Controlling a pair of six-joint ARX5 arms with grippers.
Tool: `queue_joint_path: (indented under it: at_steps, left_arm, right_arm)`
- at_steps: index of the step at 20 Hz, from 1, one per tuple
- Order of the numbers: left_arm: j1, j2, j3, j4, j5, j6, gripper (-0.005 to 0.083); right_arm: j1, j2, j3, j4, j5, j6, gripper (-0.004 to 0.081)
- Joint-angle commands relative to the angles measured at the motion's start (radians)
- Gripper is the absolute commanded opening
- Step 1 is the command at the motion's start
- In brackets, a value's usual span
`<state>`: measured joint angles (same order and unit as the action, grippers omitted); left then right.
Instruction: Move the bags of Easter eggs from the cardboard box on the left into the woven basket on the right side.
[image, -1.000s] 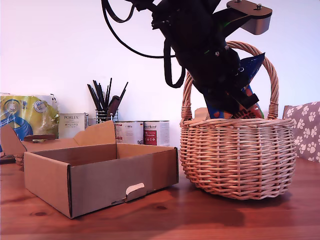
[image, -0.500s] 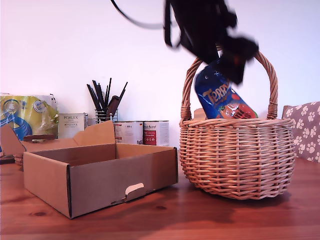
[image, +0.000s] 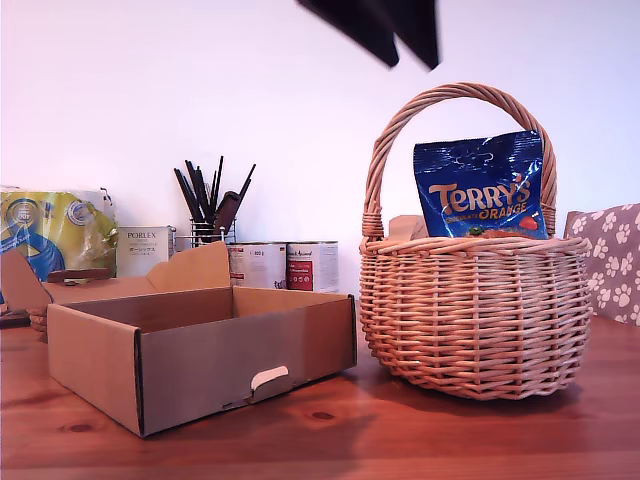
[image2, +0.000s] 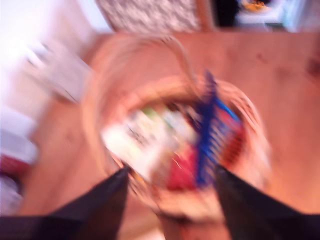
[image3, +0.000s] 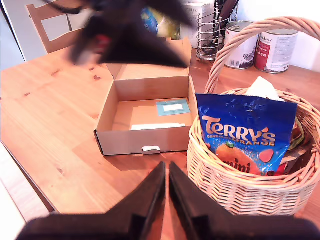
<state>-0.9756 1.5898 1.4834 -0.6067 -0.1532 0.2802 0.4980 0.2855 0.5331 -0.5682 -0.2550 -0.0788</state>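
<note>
The woven basket (image: 470, 310) stands on the wooden table at the exterior view's right. A glossy blue Terry's Orange bag (image: 482, 187) stands upright in it, free of any gripper. The blurred first wrist view looks down into the basket (image2: 100, 100) at the blue bag (image2: 212, 135), a white bag (image2: 150, 135) and something red. My first gripper (image2: 170, 175) is open and holds nothing. My first arm (image: 385, 25) is a dark blur high above the basket. My second gripper (image3: 166, 175) is shut on nothing, hovering near the basket (image3: 235, 185). The cardboard box (image: 240, 350) (image3: 125, 142) holds no bags.
Behind the box stand two tins (image: 290, 265), a wire holder of dark pens (image: 210, 215), a white Porlex carton (image: 143, 250) and a yellow-and-blue plastic pack (image: 55, 230). A paw-print cushion (image: 610, 260) lies at the exterior view's right edge. A wooden chair (image3: 47, 30) stands beyond the table.
My first gripper let go of the blue bag and rose out of the basket to the top of the exterior view. The bag swung from tilted to upright in the basket.
</note>
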Motion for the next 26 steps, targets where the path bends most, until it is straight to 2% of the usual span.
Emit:
queue_joint_path:
  at_steps: [1,3,7,10,12,15,18,21,23,26]
  left_arm:
    - [0.029,0.006,-0.014,-0.050,0.050,-0.034,-0.0024]
    - [0.066,-0.006,-0.052,-0.046,0.082,-0.072,-0.0021]
    - [0.121,-0.115,-0.244,0.112,0.102,-0.118,-0.0021]
    - [0.193,-0.254,-0.443,0.274,0.123,-0.149,-0.0021]
    - [0.268,-0.351,-0.570,0.370,0.129,-0.180,-0.0021]
    - [0.402,-0.499,-0.728,0.460,0.151,-0.209,-0.0021]
    - [0.534,-0.662,-0.850,0.464,0.193,-0.213,-0.0021]
    - [0.644,-0.856,-0.941,0.414,0.228,-0.238,-0.0021]
    - [0.679,-0.985,-0.959,0.358,0.228,-0.265,-0.0021]
    - [0.682,-1.125,-0.959,0.334,0.227,-0.270,-0.0021]
  right_arm:
    - [-0.001,0.006,-0.017,0.010,0.011,0.011,-0.0013]
    - [-0.002,0.021,-0.017,0.016,0.051,0.068,-0.0013]
    - [-0.003,0.064,-0.017,0.056,0.150,0.159,-0.0013]
    - [-0.004,0.087,-0.024,0.128,0.220,0.156,-0.0013]
    - [-0.006,0.087,-0.037,0.193,0.259,0.106,-0.0013]
    - [-0.043,0.086,-0.042,0.190,0.266,0.094,-0.0013]
    - [-0.081,0.063,-0.042,0.176,0.257,0.094,-0.0013]
    - [-0.089,-0.002,-0.042,0.129,0.252,0.104,-0.0013]
    - [-0.089,-0.051,-0.042,0.101,0.246,0.111,-0.0013]
    - [-0.089,-0.107,-0.041,0.108,0.248,0.105,-0.0013]
